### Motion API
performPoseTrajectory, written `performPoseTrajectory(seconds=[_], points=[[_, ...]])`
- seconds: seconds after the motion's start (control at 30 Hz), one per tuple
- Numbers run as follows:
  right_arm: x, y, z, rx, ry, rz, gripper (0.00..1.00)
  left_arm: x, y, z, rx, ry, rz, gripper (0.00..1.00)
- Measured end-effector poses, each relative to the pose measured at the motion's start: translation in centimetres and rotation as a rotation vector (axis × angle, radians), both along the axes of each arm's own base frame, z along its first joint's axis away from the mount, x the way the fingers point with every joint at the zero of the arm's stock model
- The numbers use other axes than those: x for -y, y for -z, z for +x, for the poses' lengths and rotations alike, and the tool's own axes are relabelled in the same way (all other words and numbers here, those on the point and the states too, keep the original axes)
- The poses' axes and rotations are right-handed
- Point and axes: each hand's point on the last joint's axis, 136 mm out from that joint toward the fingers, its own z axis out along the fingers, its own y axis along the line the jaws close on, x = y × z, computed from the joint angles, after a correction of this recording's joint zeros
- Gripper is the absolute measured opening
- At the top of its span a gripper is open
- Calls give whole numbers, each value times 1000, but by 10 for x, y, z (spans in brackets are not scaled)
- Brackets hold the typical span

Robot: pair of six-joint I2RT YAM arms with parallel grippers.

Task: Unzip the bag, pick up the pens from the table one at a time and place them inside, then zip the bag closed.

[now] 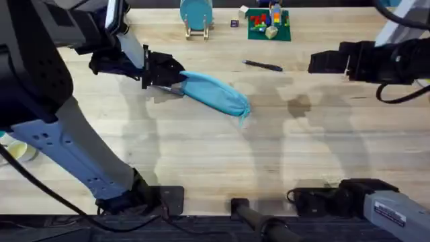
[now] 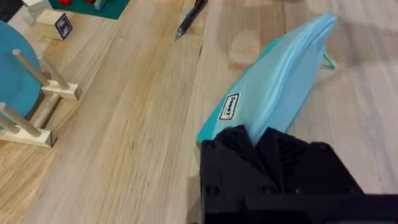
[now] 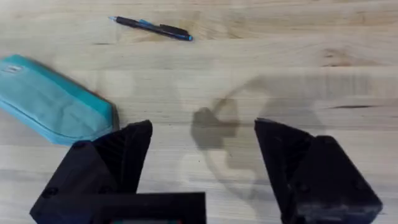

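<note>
Overhead looks down and forward from above – both wrist views sit close, sharing the bag (image 1: 213, 93) and pen (image 1: 263, 65)

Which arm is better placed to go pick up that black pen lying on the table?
The right arm. Its tool is open and empty, with the black pen lying free nearby. The left tool is shut on the end of the bag, so it is occupied.

Bright even light; soft shadows on table (image 1: 201, 154); left arm near overhead camera large, blurred; wrist views slightly soft.
</note>
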Motion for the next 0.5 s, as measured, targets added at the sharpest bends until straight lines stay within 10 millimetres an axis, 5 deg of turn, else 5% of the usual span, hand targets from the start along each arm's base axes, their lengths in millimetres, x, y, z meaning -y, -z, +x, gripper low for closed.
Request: performPoseTrajectory(seconds=[0.5], points=[[-13,-4,2,4,14,100,997,0,1,3,16,-1,4,44]])
